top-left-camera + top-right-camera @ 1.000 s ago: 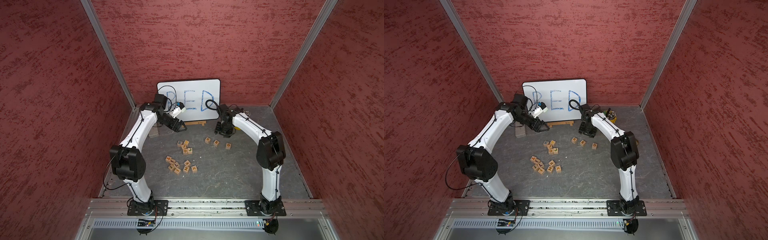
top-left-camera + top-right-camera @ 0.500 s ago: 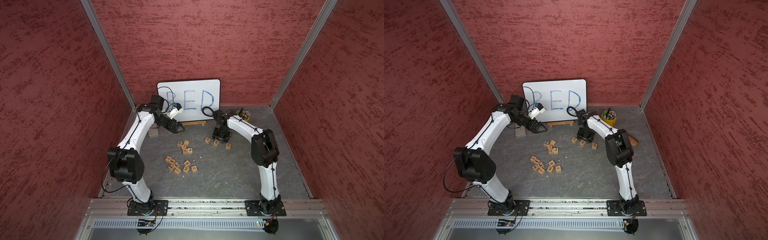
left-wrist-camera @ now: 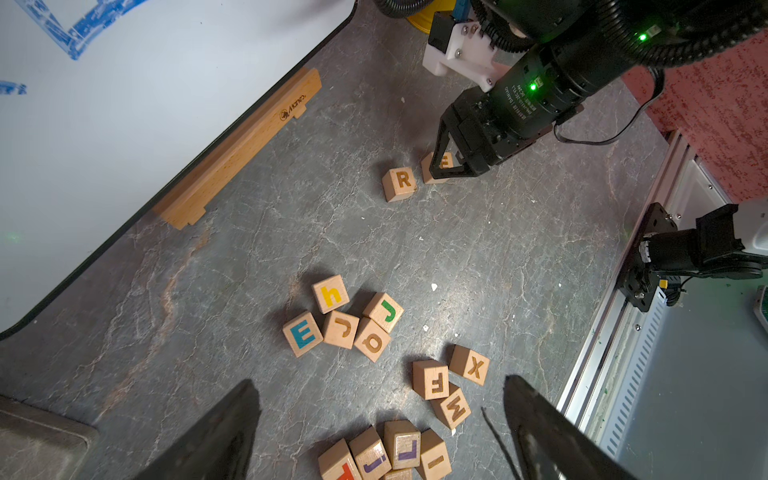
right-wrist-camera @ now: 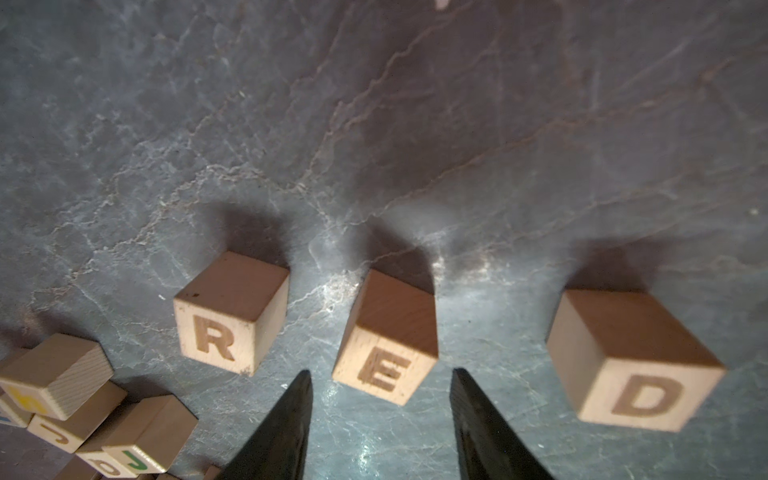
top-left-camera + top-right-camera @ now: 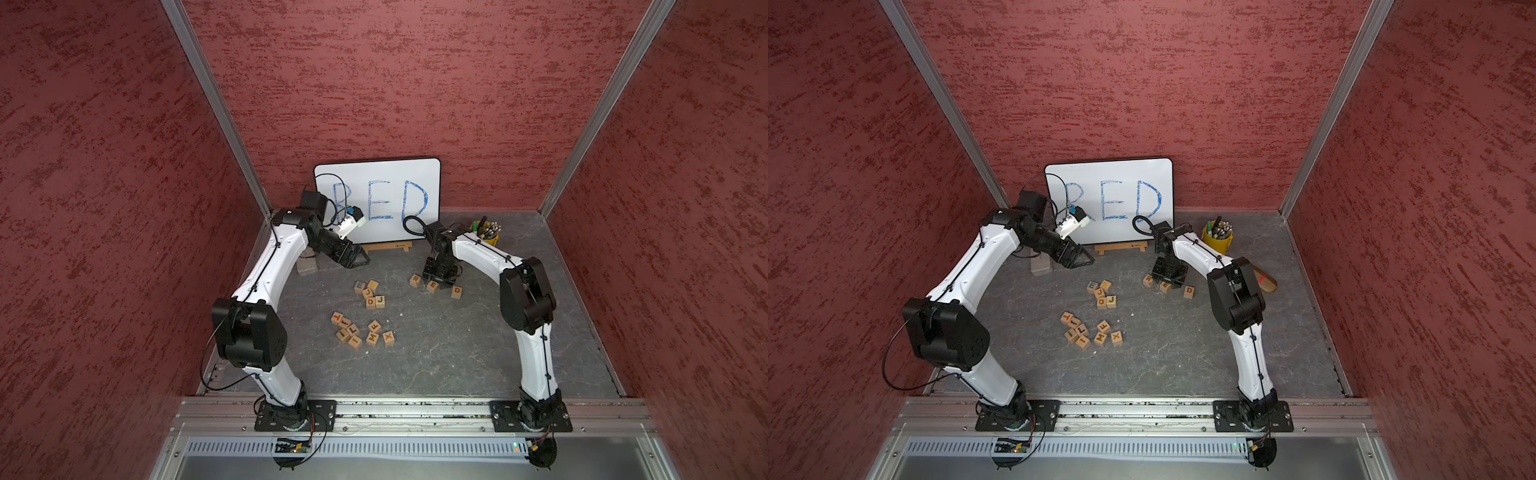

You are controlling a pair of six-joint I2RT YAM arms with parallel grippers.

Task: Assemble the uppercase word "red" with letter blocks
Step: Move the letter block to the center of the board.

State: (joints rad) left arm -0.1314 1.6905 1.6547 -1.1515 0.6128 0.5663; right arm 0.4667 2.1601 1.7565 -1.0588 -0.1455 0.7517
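Status: word is reading R-E-D left to right on the desk (image 5: pixel 457 361), right of centre, on the far side, just in front of the whiteboard (image 5: pixel 386 187). R block (image 4: pixel 214 345), E block (image 4: pixel 390 332) and D block (image 4: pixel 640 399) are all sitting letter-up with none touching. Row is slanting, with R farthest and D nearest. E–D gap is looking wider than R–E gap, and E is sitting slightly twisted.

Right end effector (image 4: pixel 380 370) is hanging low over the E block. Its jaws are parted narrowly and bracketing the block, with slivers of desk showing on both sides, so it is gripping nothing as far as I can tell. My read: it is lining up to re-square E or even out the spacing, hence a straddle and not a lift.

Left end effector (image 3: pixel 379 380) is hovering far left by the whiteboard, jaws wide, carrying nothing. I'm guessing it is parking clear so the right arm is getting the row to itself.

Spare blocks (image 5: pixel 370 293) are lying in two clumps, left of and nearer than the row, and they include a bluish E (image 3: pixel 302 333). They are well apart, so not muddling the word.

Risk I'm flagging: any sideways shove on E could be knocking R, which is sitting just beside one jaw.
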